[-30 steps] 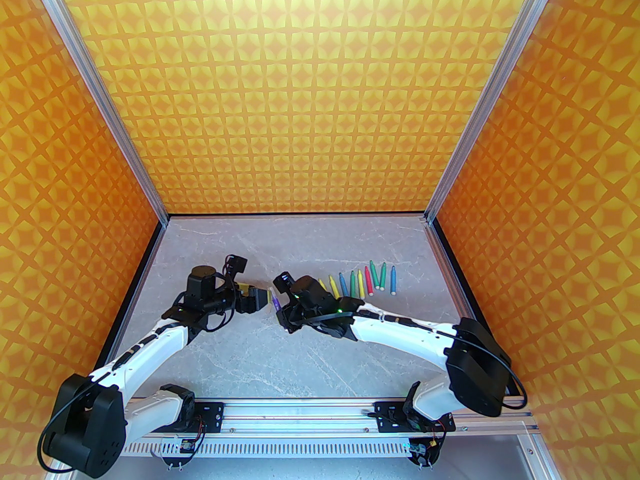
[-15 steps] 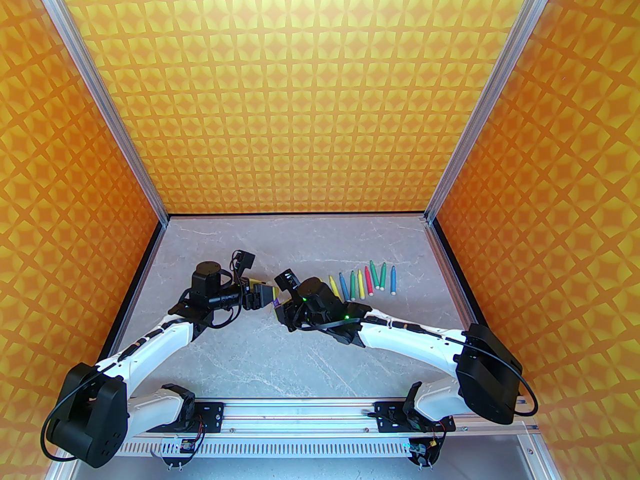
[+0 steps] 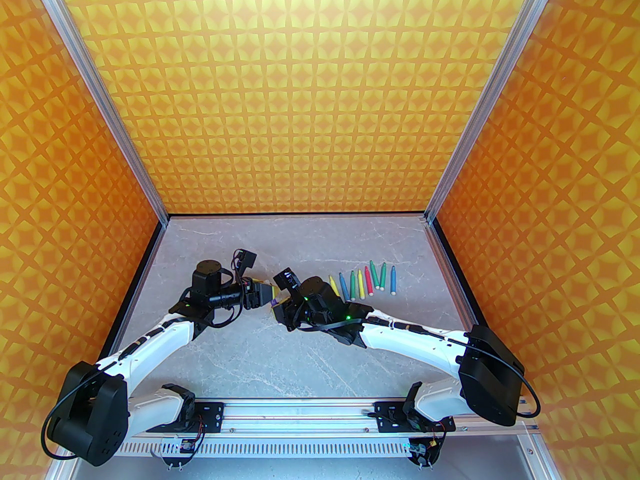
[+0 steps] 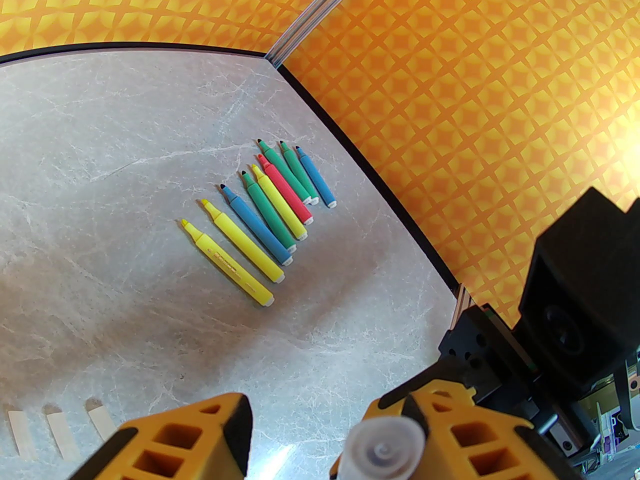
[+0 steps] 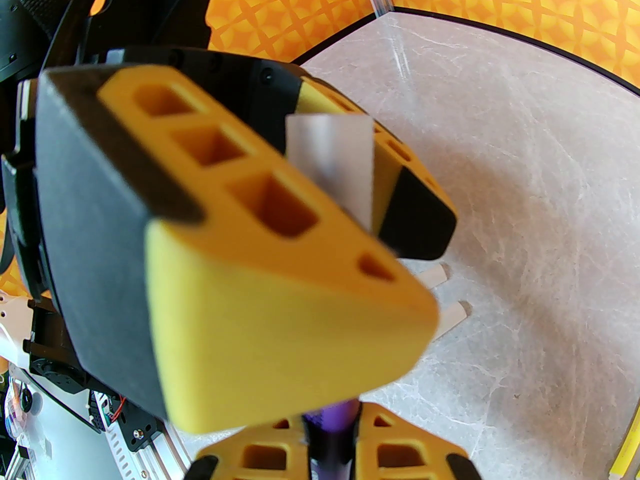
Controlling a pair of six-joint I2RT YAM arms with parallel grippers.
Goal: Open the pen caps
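My right gripper (image 3: pixel 278 309) is shut on a purple pen (image 5: pixel 331 435), held up off the table with its translucent cap (image 5: pixel 330 168) pointing at the left arm. My left gripper (image 3: pixel 268 296) straddles that cap (image 4: pixel 382 450). In the left wrist view the cap rests against one yellow finger (image 4: pixel 450 433), with a gap to the other finger (image 4: pixel 210 438), so the jaws stand open. Several pens (image 3: pixel 362 283) in yellow, blue, green and pink-red lie in a row with bare tips (image 4: pixel 265 208). Three loose pen caps (image 4: pixel 60 425) lie on the table to the left.
The grey marble tabletop (image 3: pixel 300 358) is fenced by orange patterned walls (image 3: pixel 300 93) at the back and both sides. The pen row lies right of the grippers, near the right wall. Three loose caps (image 5: pixel 442 293) lie just below the grippers.
The left gripper moved right, up to the right gripper, and its jaws narrowed around the purple pen's cap. The right arm shifted slightly and kept its hold on the pen.
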